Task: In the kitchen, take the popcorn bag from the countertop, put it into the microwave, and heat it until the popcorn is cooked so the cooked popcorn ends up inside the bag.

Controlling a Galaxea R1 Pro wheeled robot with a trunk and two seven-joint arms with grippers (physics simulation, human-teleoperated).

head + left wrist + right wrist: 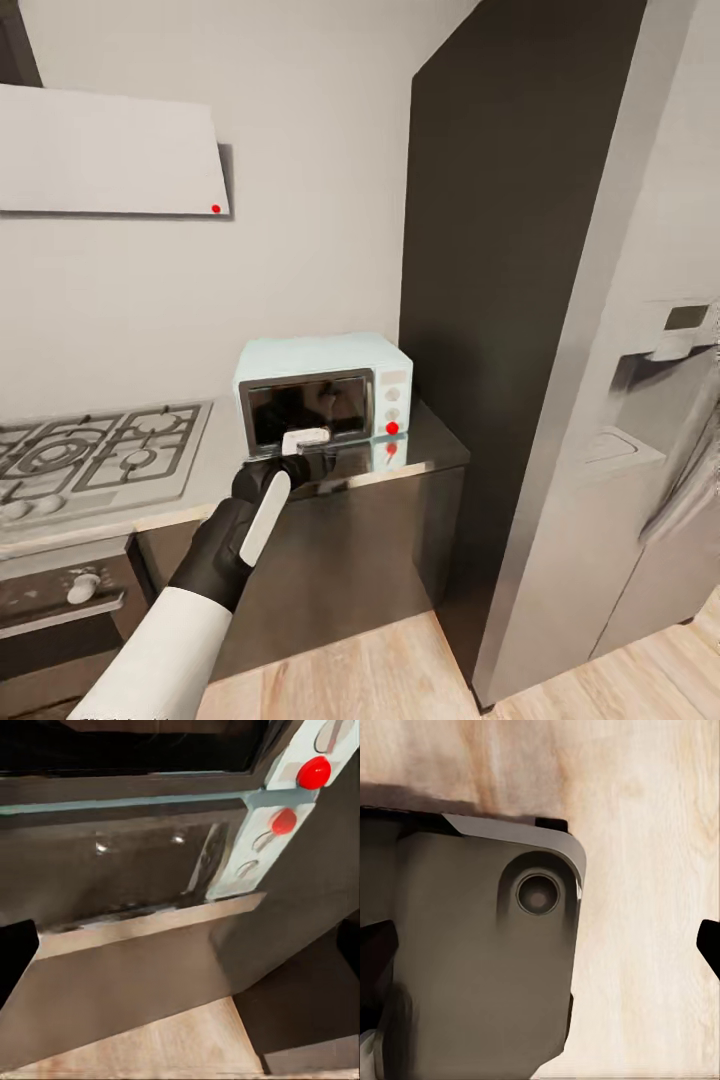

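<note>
A: So where does the left gripper [303, 462] sit?

B: In front of the microwave [322, 390], low and short of its dark glass door [300, 408], above the grey surface [432, 440] in the corner by the fridge [640, 380]. Whether its fingers are spread or closed, I cannot tell.

A: And the right gripper?

B: Its dark fingertips [709, 943] sit wide apart at the edges of the right wrist view, holding nothing, over the wood floor [645, 870].

A: How does the microwave look?

B: Small, boxy, pale mint-blue, door shut, white knobs and a red button [313, 771] down its right panel. The pale shape in front of the door's lower edge is part of the left gripper.

A: How will it handle?

B: Rigid, I'd judge, though light enough to slide if tugged hard. Take the door at its edge and swing it gently.
</note>
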